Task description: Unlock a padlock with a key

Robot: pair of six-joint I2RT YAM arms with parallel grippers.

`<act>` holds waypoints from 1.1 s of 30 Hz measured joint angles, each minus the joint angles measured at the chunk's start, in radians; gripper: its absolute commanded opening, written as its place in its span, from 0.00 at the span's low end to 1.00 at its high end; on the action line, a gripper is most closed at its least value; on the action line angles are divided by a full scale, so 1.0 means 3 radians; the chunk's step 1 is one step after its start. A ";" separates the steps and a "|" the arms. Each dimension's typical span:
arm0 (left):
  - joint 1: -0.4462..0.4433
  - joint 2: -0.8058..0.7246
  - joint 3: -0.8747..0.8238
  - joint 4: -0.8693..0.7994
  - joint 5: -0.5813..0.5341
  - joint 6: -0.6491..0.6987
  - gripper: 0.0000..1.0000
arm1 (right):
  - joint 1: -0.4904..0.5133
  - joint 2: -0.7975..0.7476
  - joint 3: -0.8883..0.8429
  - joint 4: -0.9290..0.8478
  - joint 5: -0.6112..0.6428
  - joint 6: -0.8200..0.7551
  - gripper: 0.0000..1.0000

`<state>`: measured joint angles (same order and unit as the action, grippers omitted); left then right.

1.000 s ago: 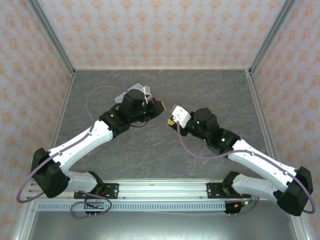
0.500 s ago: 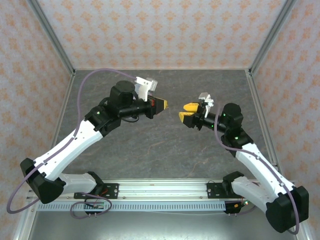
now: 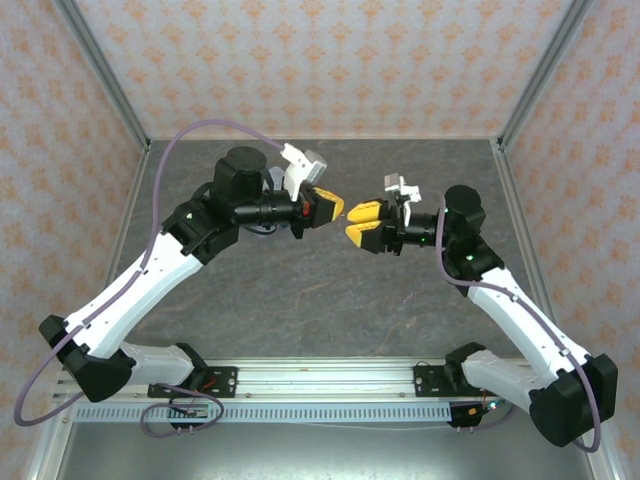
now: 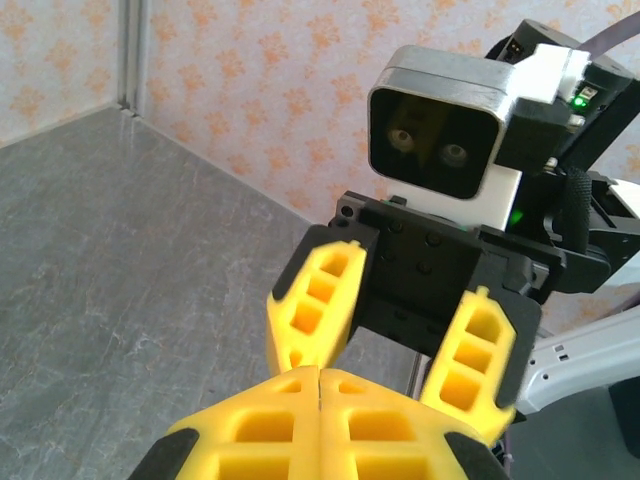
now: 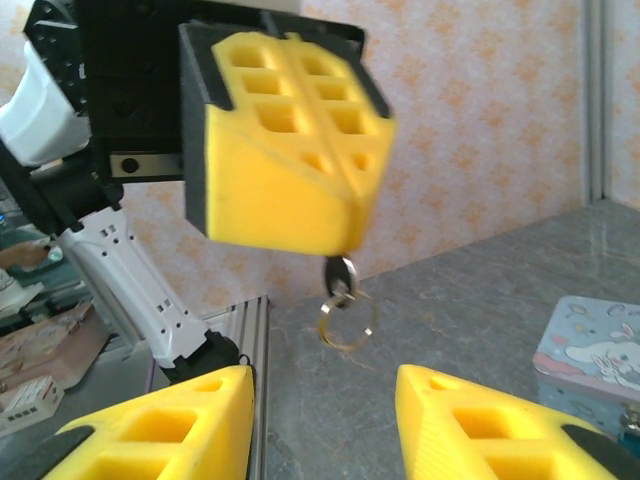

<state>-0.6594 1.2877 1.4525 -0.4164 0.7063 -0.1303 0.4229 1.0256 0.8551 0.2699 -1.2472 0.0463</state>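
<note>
My left gripper [image 3: 338,207] is held above the table and is shut on the key [image 5: 340,278]. The key's black head sticks out below the closed yellow fingertips [image 5: 290,150], and a split ring [image 5: 347,320] hangs from it. In the left wrist view the two pads [image 4: 300,420] press flat together. My right gripper [image 3: 358,222] faces it tip to tip a short way off. It is open, with the key and ring hanging in front of its gap [image 5: 325,400]. A dark teal bit [image 5: 630,420] shows at the tin's front, cut off by the frame edge; I cannot tell if it is the padlock.
A pale blue cartoon-printed tin [image 5: 595,340] lies on the grey stone-pattern table [image 3: 330,290]. Patterned walls close in the back and both sides. The aluminium rail [image 3: 320,378] carrying the arm bases runs along the near edge.
Both arms rose and swung round until the grippers face each other. The right gripper now stands open and has moved closer to the left one, which stays shut.
</note>
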 measured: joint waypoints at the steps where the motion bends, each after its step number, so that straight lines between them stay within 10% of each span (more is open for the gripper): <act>1: 0.0000 0.0024 0.0015 -0.0015 0.0015 0.0011 0.00 | 0.0025 0.0020 0.0020 -0.0003 -0.0013 -0.0018 0.38; 22: 0.0000 0.0102 0.0037 -0.0154 0.0153 0.0092 0.00 | 0.0118 0.0169 0.0146 -0.0173 0.0055 -0.0221 0.11; 33: 0.0000 0.0099 0.0037 -0.0201 0.0150 0.0118 0.00 | 0.0122 0.0164 0.0146 -0.0229 0.0066 -0.0240 0.15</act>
<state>-0.6594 1.3174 1.4635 -0.4767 0.7513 -0.0948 0.4595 1.0748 0.8989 0.2012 -1.2274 -0.0257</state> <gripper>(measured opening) 0.046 0.135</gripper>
